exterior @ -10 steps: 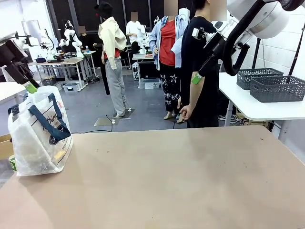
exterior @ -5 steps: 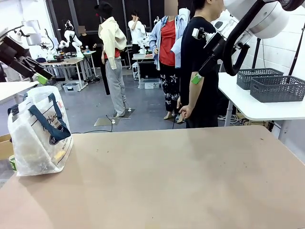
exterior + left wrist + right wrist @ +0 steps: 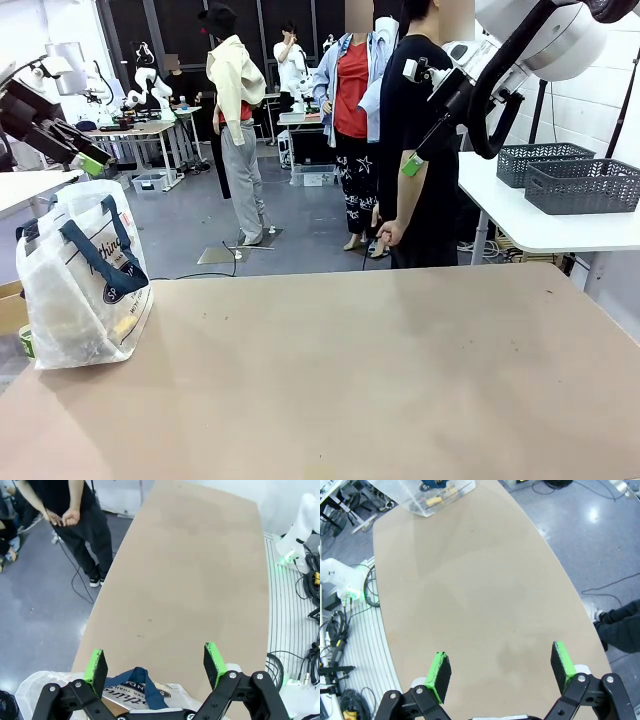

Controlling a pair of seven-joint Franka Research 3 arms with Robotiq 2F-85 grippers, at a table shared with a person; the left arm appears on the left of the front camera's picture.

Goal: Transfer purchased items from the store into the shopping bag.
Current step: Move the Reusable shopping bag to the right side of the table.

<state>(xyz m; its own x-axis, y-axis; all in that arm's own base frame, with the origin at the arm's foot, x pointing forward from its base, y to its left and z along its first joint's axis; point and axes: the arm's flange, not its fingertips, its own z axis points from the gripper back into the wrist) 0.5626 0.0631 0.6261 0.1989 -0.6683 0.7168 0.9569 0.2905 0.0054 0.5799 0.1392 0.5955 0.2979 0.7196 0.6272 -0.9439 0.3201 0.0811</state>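
Note:
The shopping bag (image 3: 85,275), translucent white with navy handles, stands at the table's left edge. A yellow packet (image 3: 125,327) of the purchased items shows through its wall. My left gripper (image 3: 98,160) hangs open just above the bag. In the left wrist view its empty fingers (image 3: 155,660) frame the bag's mouth (image 3: 150,697) and a navy handle (image 3: 142,682). My right gripper (image 3: 416,150) is raised high at the far right, open and empty. In the right wrist view my right gripper (image 3: 501,664) looks down on bare tabletop, with the bag (image 3: 427,492) far off.
A person in black stands at the table's far edge, one hand (image 3: 388,235) hanging down. Two dark grey lattice baskets (image 3: 580,180) sit on a white side table to the right; I cannot tell whether either is the store. The brown tabletop (image 3: 380,380) stretches bare.
My left gripper has risen from the bag's mouth and tilted from pointing steeply down and right to less steeply so. The right arm and the bag have not moved.

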